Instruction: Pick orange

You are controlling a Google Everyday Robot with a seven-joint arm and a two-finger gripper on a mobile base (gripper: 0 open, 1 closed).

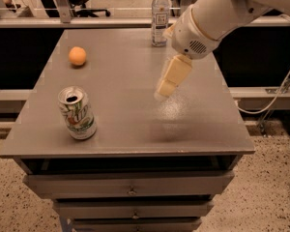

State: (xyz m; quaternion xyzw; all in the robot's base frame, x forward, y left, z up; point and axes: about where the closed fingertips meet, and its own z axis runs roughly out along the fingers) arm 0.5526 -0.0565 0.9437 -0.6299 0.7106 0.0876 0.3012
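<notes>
The orange [78, 56] is a small round fruit lying on the far left part of the grey table top [130, 124]. My gripper [166, 86] hangs from the white arm that reaches in from the upper right. It hovers above the middle of the table, well to the right of the orange and not touching it. It holds nothing that I can see.
A green-and-white soda can [78, 113] stands upright near the front left edge. A clear water bottle [160, 16] stands at the far edge, just left of the arm. Drawers [131, 186] sit under the table top. A cable [280, 88] hangs at right.
</notes>
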